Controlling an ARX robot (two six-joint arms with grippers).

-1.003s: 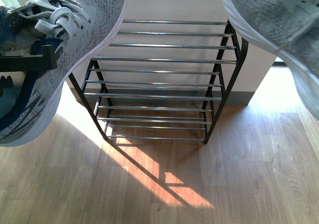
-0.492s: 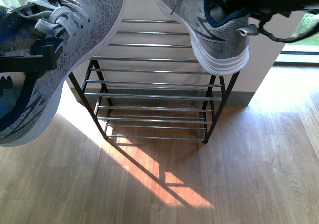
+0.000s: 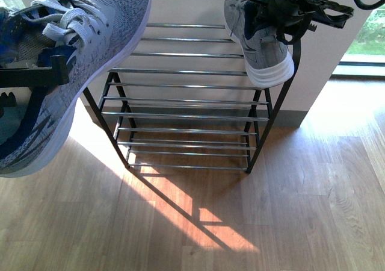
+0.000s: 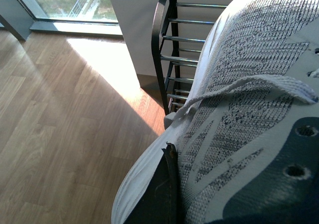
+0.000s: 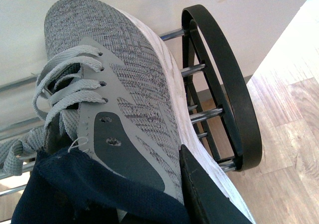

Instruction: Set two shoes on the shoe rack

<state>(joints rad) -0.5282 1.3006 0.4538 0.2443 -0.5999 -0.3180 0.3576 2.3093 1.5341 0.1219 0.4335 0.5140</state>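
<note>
Right tool (image 3: 272, 7) with shoe (image 3: 260, 45) at rack (image 3: 198, 72)

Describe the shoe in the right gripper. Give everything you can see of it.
The right shoe is a grey knit sneaker with a thick white sole, grey laces, a smooth grey eyelet panel and dark navy lining. The right gripper holds it at the collar, one black finger against its side. Its toe points toward the wall and its heel toward the camera, over the right end of the shoe rack's top bars. Whether the sole touches them cannot be told.
</note>
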